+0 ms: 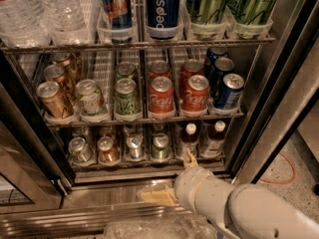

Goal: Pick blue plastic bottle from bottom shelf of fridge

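Note:
The fridge [279, 78] stands open. Its bottom shelf [149, 162] holds a row of small cans and, at its right end, two small bottles with white caps and dark drink. These are the left bottle [188, 138] and the right bottle [214, 136]. My gripper [167, 178] is at the fridge's sill, just below and in front of the left bottle. It is open and empty. One tan finger [189, 159] points up at the shelf's front edge under that bottle. The other finger [155, 197] lies low over the sill.
Red Coca-Cola cans [160, 97], green, gold and blue cans fill the middle rack. Tall cans and water bottles [60, 9] stand above. The dark door frame [35, 143] is at the left and the steel door post at the right. A crumpled clear plastic bag [154, 229] lies at the bottom.

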Motion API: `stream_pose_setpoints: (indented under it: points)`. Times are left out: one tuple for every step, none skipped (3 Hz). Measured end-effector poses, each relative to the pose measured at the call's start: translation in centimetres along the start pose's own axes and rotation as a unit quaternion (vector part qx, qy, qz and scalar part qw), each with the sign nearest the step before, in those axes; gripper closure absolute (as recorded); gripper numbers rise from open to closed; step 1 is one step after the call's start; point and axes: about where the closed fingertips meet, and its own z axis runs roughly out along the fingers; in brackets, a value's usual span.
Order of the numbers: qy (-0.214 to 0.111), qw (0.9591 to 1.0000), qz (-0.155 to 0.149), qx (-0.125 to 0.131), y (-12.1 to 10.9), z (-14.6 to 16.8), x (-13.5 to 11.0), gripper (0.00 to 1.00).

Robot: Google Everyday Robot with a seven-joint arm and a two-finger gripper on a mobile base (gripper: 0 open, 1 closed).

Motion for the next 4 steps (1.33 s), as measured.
stream_pose_setpoints:
  points:
    - [-0.044,0.9981,-0.027,0.033,-0.3,-0.4,1.3,0.00]
    - [-0.088,0.9950,-0.011,0.047,-0.1,-0.8,2.9,0.00]
    - [-0.128,0.9902,0.031,0.047,0.4,-0.3,4.4,0.00]
    - [-0.145,0.9851,0.068,0.063,0.8,0.1,5.2,0.00]
